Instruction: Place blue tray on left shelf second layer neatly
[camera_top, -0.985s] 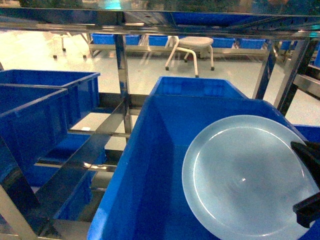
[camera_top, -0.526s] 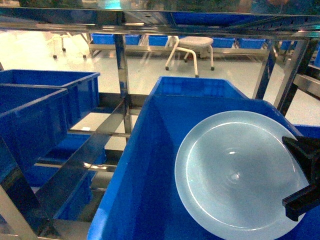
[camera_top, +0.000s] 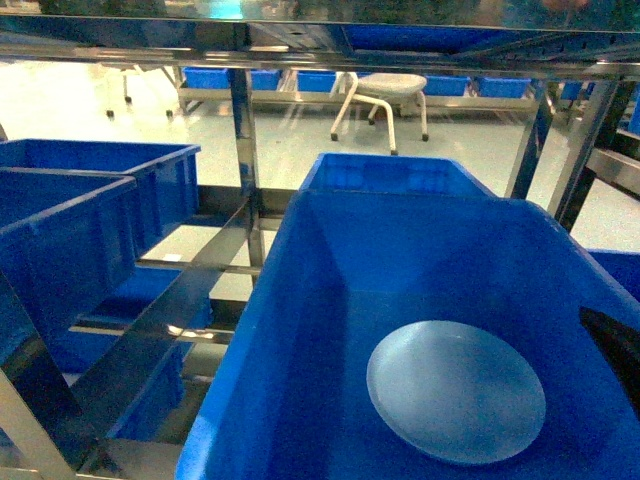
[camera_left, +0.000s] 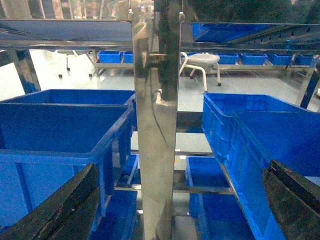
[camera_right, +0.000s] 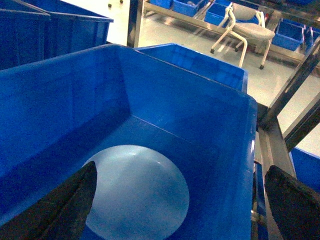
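The pale blue tray lies flat on the bottom of a deep dark-blue bin, towards its near right. The right wrist view looks down on the blue tray from above. My right gripper is open over the bin, touching nothing; only a dark tip of the right gripper shows at the head view's right edge. My left gripper is open and empty, facing a steel upright of the rack. The shelf's slatted steel rails run to the left of the bin.
More dark-blue bins sit on the left side of the rack, and another bin stands behind the big one. A steel crossbar spans overhead. A white stool stands on the floor beyond.
The tray, held up at its right edge by the right gripper a second ago, now lies flat on the bin's bottom. The right gripper has let go and drawn back to the right.
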